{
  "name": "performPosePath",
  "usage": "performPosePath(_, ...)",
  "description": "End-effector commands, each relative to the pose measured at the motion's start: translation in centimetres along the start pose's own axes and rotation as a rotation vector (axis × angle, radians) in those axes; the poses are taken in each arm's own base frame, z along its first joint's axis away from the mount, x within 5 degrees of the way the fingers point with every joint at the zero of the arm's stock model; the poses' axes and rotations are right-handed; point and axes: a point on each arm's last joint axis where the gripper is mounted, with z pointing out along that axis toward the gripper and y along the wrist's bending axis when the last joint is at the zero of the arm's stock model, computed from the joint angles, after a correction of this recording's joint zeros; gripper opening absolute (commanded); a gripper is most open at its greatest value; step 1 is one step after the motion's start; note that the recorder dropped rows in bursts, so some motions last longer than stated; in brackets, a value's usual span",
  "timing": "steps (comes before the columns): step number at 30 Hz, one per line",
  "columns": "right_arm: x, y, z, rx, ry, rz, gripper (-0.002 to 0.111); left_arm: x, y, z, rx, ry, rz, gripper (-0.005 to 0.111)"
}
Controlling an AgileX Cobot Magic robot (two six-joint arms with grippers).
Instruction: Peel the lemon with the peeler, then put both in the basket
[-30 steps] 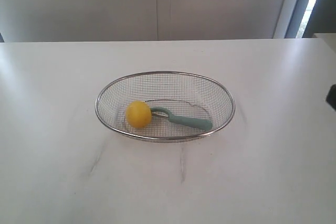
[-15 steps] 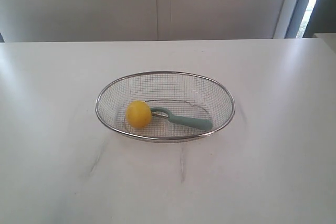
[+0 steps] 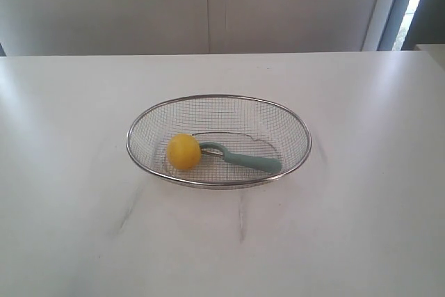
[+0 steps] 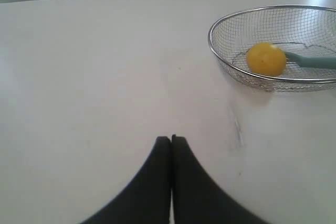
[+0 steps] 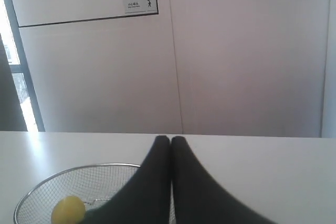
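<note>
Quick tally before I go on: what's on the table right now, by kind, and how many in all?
Round yellow lemon: 1
Teal-handled swivel peeler: 1
Oval silver wire-mesh basket: 1
Total: 3, with the first two lying inside the third.

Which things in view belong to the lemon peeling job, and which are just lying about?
For the job:
- lemon, inside the basket
- peeler, inside the basket beside the lemon
- basket

Not part of the job:
- table, bearing the basket
- wall sign, seen in the right wrist view
</note>
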Motion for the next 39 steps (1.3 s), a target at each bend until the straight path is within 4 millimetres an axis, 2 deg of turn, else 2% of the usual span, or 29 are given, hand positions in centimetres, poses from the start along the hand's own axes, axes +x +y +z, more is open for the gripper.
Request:
performPosePath(1, 1.6, -0.3, 0.1, 0.018, 0.034, 0.003, 0.000, 1.4, 0.0, 0.7, 0.007, 0.029, -0.017, 0.000)
performPosePath(8, 3.5, -0.6, 0.4, 0.022, 0.094, -0.001, 0.000, 3.1, 0.3, 1.9, -0.005, 0.048, -0.030, 0.000)
performPosePath(13, 4.9, -1.2, 0.4, 0.062, 0.156, -0.217, 0.000, 5.3, 0.5, 3.1, -0.010, 0.105, -0.043, 0.000)
performPosePath(17, 6.8, -1.7, 0.2, 0.079, 0.216, -0.364, 0.000, 7.2, 0.7, 4.0, -0.021, 0.134, -0.055, 0.000)
performPosePath(22, 9.7, -2.1, -0.2, 0.077, 0.258, -0.368, 0.000, 6.3, 1.1, 4.2, -0.061, 0.014, -0.048, 0.000)
performPosePath(24, 9.8, -2.0, -0.4, 0.077, 0.241, -0.370, 0.000, 6.0, 1.1, 4.2, -0.068, -0.012, -0.048, 0.000)
performPosePath(26, 10.6, -1.9, -0.7, 0.040, 0.331, -0.396, 0.000, 6.0, 1.1, 4.2, -0.068, -0.010, -0.048, 0.000)
performPosePath(32, 10.5, -2.0, -0.7, 0.055, 0.322, -0.410, 0.000, 6.0, 1.1, 4.2, -0.068, -0.010, -0.048, 0.000)
performPosePath(39, 10.5, -2.3, -0.7, 0.075, 0.334, -0.522, 0.000, 6.1, 1.1, 4.2, -0.067, -0.008, -0.048, 0.000)
